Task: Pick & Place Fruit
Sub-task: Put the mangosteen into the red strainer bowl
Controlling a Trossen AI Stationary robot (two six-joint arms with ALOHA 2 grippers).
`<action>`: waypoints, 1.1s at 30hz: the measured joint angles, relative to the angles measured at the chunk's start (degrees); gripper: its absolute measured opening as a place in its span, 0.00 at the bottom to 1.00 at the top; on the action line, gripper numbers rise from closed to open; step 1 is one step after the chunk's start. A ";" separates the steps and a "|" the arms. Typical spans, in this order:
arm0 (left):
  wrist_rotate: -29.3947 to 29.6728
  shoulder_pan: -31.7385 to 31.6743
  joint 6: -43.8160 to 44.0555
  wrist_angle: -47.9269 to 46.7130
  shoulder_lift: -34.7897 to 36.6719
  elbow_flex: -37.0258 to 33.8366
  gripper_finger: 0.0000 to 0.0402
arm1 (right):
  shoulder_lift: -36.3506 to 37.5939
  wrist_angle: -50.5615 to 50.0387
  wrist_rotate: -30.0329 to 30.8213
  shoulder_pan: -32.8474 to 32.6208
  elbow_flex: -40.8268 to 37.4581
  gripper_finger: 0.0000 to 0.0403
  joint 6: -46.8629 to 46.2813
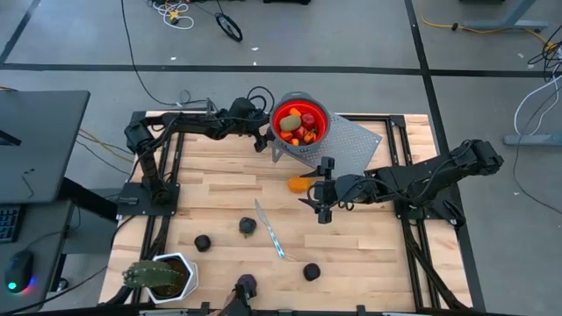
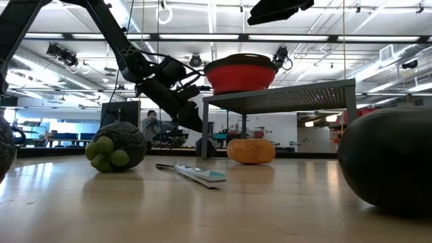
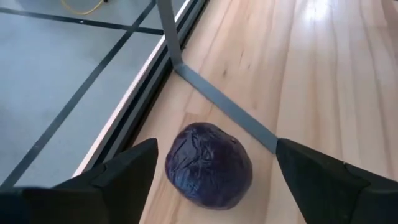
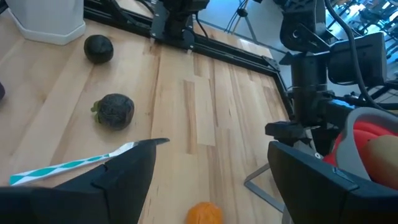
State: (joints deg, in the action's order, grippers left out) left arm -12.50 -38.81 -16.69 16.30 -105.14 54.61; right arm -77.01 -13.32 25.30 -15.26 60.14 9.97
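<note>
Fruit fills the red bowl [image 1: 299,123] on the grey rack, beside which my left tool [image 3: 211,186] stands released around a dark purple fruit [image 3: 209,164], while my right tool [image 1: 318,195], also released, hovers high above the orange fruit [image 1: 300,184].

- Grey floor [image 1: 351,35] around the table — dark seams crossing it, cables [image 1: 176,12] strewn at the far edge.
- Monitor [image 1: 39,145] to one side.
- Ceiling lights [image 2: 202,39] overhead in an open workshop — a person [image 2: 150,125] standing far back.
</note>
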 joint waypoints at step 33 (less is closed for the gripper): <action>5.18 0.15 0.76 -3.23 0.00 0.25 0.91 | 0.00 0.60 0.00 -0.03 0.00 0.79 0.15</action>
State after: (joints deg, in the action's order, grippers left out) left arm -7.33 -38.65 -15.93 13.07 -105.14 54.86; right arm -77.01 -12.72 25.30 -15.29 60.14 10.12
